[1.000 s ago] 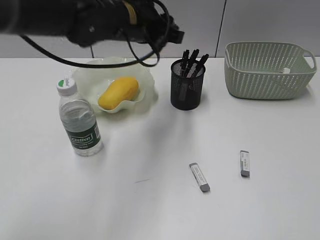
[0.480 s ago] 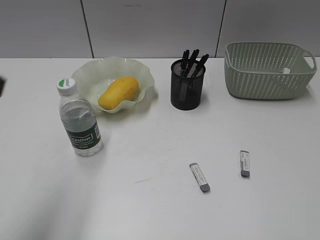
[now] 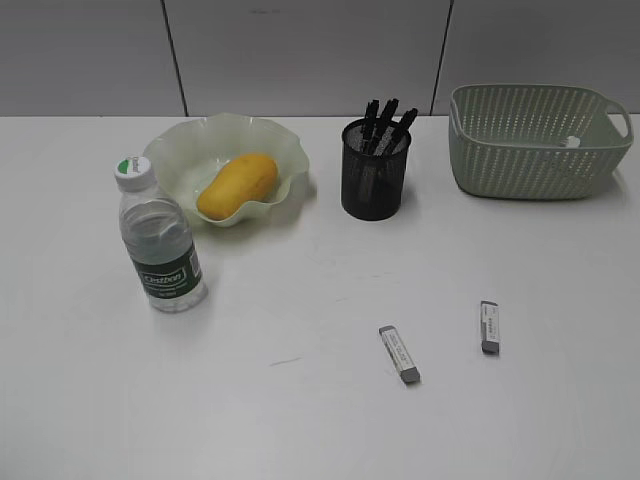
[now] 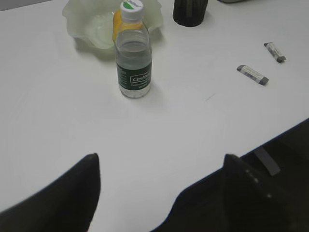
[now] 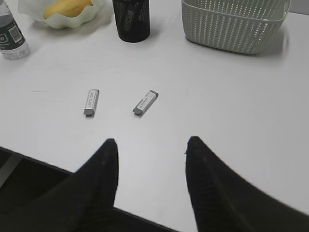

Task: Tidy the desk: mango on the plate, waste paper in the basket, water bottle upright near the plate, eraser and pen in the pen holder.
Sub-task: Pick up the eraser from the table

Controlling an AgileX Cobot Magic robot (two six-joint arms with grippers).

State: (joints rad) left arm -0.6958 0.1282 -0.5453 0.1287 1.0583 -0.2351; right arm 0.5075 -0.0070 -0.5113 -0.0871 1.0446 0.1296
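Note:
The mango (image 3: 237, 185) lies in the wavy green plate (image 3: 288, 150). The water bottle (image 3: 158, 238) stands upright in front of the plate. The black pen holder (image 3: 375, 170) holds several pens. Two erasers (image 3: 399, 354) (image 3: 489, 326) lie flat on the white desk (image 3: 300, 400). A bit of white waste paper (image 3: 572, 141) shows inside the basket (image 3: 530, 150). Neither arm shows in the exterior view. My left gripper (image 4: 159, 162) is open and empty over the desk's near edge, far from the bottle (image 4: 133, 55). My right gripper (image 5: 152, 145) is open and empty, in front of the erasers (image 5: 91, 102) (image 5: 145, 102).
The desk's front edge runs under both grippers in the wrist views. A grey panelled wall stands behind the desk. A short thin mark lies on the desk (image 3: 285, 361) left of the erasers.
The left arm, which hung over the plate a second ago, has pulled away to the left and out of the exterior view. The objects have not moved.

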